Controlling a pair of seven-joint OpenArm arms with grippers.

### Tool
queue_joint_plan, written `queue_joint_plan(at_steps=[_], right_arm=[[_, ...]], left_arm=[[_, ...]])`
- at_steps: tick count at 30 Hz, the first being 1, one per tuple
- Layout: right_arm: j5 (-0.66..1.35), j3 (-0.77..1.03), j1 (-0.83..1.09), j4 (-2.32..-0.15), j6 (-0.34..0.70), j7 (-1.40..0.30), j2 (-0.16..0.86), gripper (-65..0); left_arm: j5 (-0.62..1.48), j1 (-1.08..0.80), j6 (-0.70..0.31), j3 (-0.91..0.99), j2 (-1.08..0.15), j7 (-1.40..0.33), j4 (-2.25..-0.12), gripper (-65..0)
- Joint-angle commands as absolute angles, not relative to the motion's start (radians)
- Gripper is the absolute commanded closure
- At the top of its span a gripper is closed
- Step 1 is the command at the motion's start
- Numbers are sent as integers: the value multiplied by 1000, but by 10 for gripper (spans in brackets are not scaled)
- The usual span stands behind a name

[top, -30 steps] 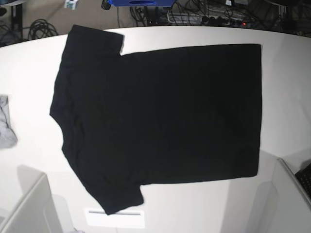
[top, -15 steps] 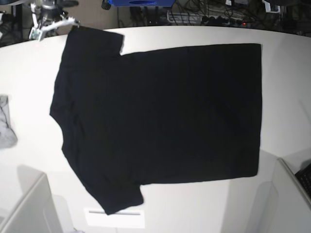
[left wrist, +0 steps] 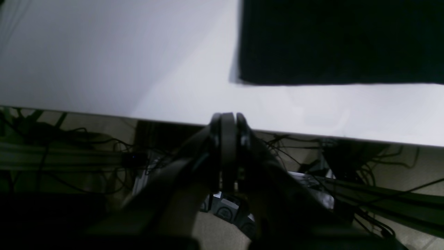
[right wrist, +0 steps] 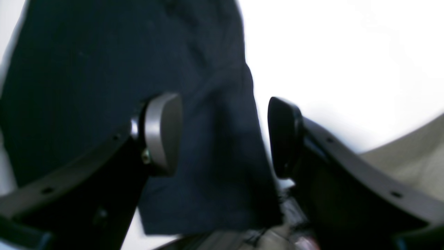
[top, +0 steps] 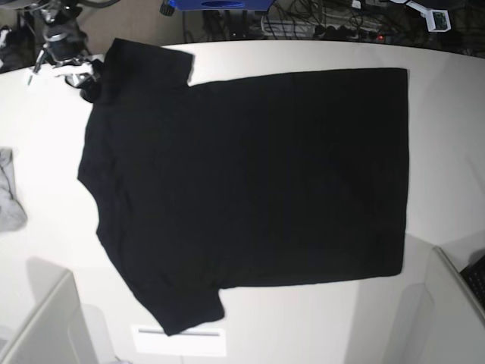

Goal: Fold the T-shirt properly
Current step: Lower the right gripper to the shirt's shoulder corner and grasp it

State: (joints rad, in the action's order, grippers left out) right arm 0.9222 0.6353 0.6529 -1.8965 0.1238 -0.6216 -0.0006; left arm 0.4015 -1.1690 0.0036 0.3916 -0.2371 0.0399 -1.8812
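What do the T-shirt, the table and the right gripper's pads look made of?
T-shirt: soft matte knit, likely cotton; it lies limp with small creases. Table: smooth white hard surface, faint sheen, possibly laminate. Right gripper pads: smooth grey or black, rubber or plastic; too blurred to tell.

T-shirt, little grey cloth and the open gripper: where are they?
T-shirt (top: 250, 182), base view, middle of its body.
Grey cloth (top: 9, 199), base view, its crumpled middle.
Right gripper (right wrist: 224, 135), right wrist view, gap between its open fingertips.
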Motion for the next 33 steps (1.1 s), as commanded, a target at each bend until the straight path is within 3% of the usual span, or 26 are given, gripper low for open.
queue_joint_plan(at_steps=[1,4,9,12,16,21,26,30,33], right_arm=[[958,670,644,-1888,139,-634,12,-369],[1072,760,588,-1794,183,-763,24,-372],[1084,837,513,-1658,245,-908,30,-372],[1084,832,510,-1618,266,-915,31,-372],[1082,797,518,-1603,278,-914,31,-371],[989,746,519,-1598,305,-914,30,-371],[949,733,522,-1595,392,-911,24,-366],[949,733,519,-1555,395,-911,28,-366],[949,727,518,-1540,397,-911,28,-341]], left_arm=[[404,-1184,8,397,-245,62,-1894,0],[406,-1173,8,397,-245,56,-1893,0],[414,-1171,8,397,-243,56,-1893,-12],[524,-1152,5,406,-245,54,-1891,-77],[722,-1138,5,407,-259,54,-1874,-115],[742,-1099,-12,395,-266,53,-1862,-110],[746,-1044,-128,397,-265,50,-1784,-107],[748,-964,-139,410,-263,-124,-1751,-107],[805,-937,-219,470,-232,-245,-1755,-107]])
